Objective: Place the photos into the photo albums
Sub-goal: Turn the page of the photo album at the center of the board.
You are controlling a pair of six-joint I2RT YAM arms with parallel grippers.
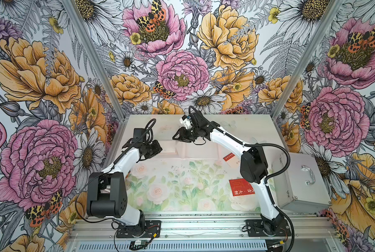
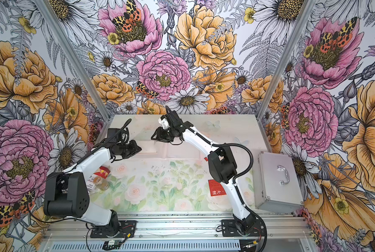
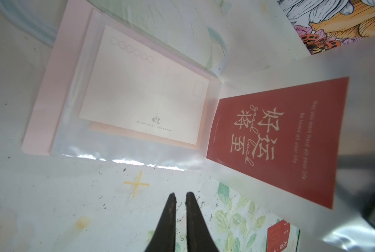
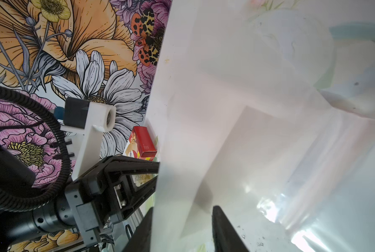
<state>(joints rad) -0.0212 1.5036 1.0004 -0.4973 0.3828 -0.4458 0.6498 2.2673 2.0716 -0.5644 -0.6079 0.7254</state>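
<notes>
Left wrist view gives us the photo album lying open on the table, just ahead of the left gripper. A cream photo, postcard back facing up, sits inside the clear pocket of the flat page, with the edge of a peach card showing beneath it. Next to it, 1 sleeve stands raised off the album and tilted toward the camera. A red photo with cream Chinese characters sits inside that sleeve.

The left gripper hangs over bare table, short of the album's near edge. Its 2 fingers are almost together, with only a slit between them and nothing in it.

From the right wrist view, the raised sleeve runs between the 2 fingers of the right gripper. Those fingers stand well apart on either side of the thin sheet, and we cannot see either one pressing on it.

In both top views a loose red photo lies flat on the table much closer to the arm bases than the right gripper, partly under that arm. In a top view a pair of photos, 1 red and 1 cream, lies nearer the album, beside the arm's elbow. A silver case rests beyond the right arm, away from the album. A red-and-white box lies closer to the arm bases than the left gripper, next to its arm.
</notes>
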